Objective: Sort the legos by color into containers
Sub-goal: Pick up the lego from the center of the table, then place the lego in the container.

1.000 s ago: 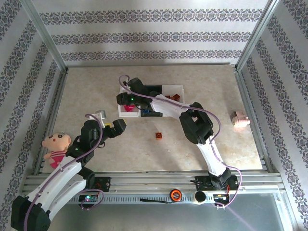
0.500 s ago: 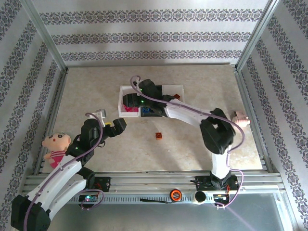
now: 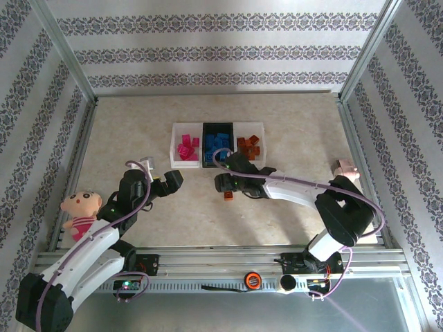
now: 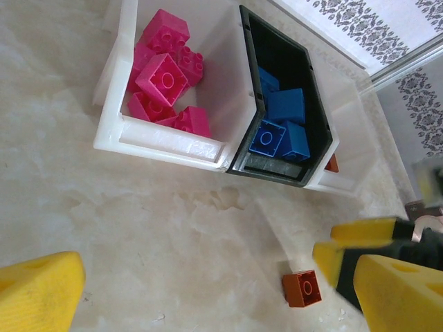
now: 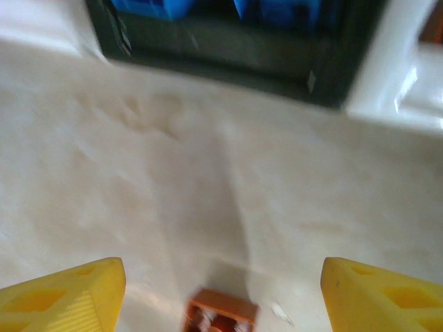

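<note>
Three joined containers (image 3: 173,146) sit mid-table: magenta legos (image 3: 185,149) in the left white tray, blue legos (image 3: 218,143) in the black tray, orange-brown legos (image 3: 248,146) in the right white tray. One loose orange-brown brick (image 3: 227,197) lies on the table in front of them. My right gripper (image 3: 223,185) hovers just over it, open, and in the right wrist view the brick (image 5: 221,312) lies untouched between the yellow fingers (image 5: 62,294). My left gripper (image 3: 158,174) is wide open and empty, left of the brick (image 4: 302,288), looking at the trays (image 4: 159,142).
A pale pink toy pig (image 3: 345,171) lies near the right rail. A cartoon doll (image 3: 81,211) leans at the left edge beside my left arm. Metal frame rails border the table on all sides.
My right arm has pulled back from the left white tray toward the near side and dropped over the loose orange-brown brick, its jaws opening wider. The left arm has not moved.
</note>
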Robot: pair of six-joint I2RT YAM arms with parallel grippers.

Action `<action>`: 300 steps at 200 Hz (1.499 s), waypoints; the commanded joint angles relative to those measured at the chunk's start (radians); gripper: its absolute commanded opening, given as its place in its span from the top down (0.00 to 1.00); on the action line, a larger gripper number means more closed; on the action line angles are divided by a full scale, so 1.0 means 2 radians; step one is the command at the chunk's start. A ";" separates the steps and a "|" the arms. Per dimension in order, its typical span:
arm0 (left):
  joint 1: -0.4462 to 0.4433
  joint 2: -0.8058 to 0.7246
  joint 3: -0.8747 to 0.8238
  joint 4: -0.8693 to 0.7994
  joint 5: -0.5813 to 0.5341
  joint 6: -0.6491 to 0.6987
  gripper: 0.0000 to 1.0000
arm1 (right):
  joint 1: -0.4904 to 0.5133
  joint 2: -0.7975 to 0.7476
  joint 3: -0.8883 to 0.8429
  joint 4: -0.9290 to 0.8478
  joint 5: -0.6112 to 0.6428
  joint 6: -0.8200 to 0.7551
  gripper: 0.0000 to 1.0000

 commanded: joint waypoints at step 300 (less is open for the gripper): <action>-0.004 0.041 -0.001 0.030 0.000 -0.002 0.00 | -0.176 0.070 0.187 -0.046 0.049 -0.074 0.41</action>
